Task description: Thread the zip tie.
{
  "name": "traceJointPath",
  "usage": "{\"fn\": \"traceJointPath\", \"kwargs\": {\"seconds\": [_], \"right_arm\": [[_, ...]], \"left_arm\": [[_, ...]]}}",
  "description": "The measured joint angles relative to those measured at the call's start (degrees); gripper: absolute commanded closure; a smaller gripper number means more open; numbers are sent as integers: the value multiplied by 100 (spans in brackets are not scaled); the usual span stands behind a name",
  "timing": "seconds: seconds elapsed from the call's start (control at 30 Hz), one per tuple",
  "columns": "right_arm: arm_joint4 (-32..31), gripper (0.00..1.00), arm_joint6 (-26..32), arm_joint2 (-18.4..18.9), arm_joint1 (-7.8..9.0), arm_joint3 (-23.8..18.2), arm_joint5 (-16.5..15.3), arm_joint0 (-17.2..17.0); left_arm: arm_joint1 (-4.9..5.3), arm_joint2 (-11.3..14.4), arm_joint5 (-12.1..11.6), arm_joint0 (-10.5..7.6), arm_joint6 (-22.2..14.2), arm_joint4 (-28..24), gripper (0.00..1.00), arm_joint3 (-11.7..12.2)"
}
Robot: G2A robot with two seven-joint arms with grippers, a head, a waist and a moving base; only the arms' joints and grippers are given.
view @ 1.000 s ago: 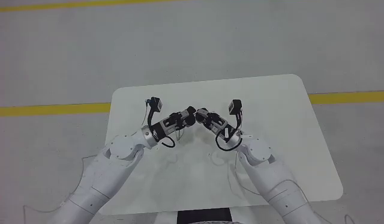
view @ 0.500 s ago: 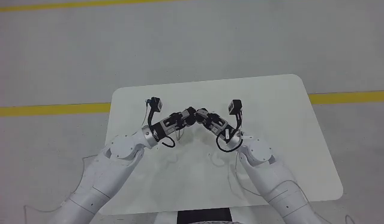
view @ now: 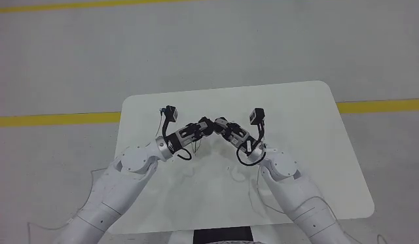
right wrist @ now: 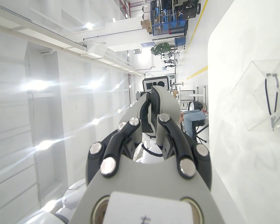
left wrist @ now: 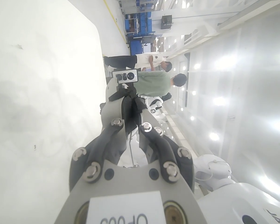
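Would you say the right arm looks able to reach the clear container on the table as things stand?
Probably yes: the clear container sits on bare table beside the right claw, with nothing between them.

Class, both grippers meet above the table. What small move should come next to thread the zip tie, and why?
Probably open the right gripper and leave the tie to the left one: both look shut, tips almost meeting above the table. Tie progress is too small to tell, so go slowly.
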Motion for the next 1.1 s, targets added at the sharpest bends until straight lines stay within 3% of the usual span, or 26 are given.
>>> {"fn": "traceJointPath", "kwargs": {"seconds": [0.03,0.07,0.37,0.5,0.87,0.97,1.1], "right_arm": [[8,80,6,-1,1,-5,-2,-2],[22,0,16,-2,3,-9,-4,-4],[449,0,208,137,31,22,15,-26],[462,0,218,148,33,29,13,-26],[460,0,217,147,33,28,13,-26],[653,0,360,184,48,41,128,-33],[1135,0,1632,365,130,322,409,155]], "left_arm": [[-1,-2,-2,2,-4,1,100,4],[-2,-5,-4,4,-8,3,100,7],[26,-147,-37,107,-114,21,100,-54],[70,-281,-87,198,-399,-45,100,-133],[69,-273,-13,181,-414,-7,100,-116],[92,-373,-26,149,-801,-241,100,65],[179,-675,-290,187,-1791,-760,100,434]]}}
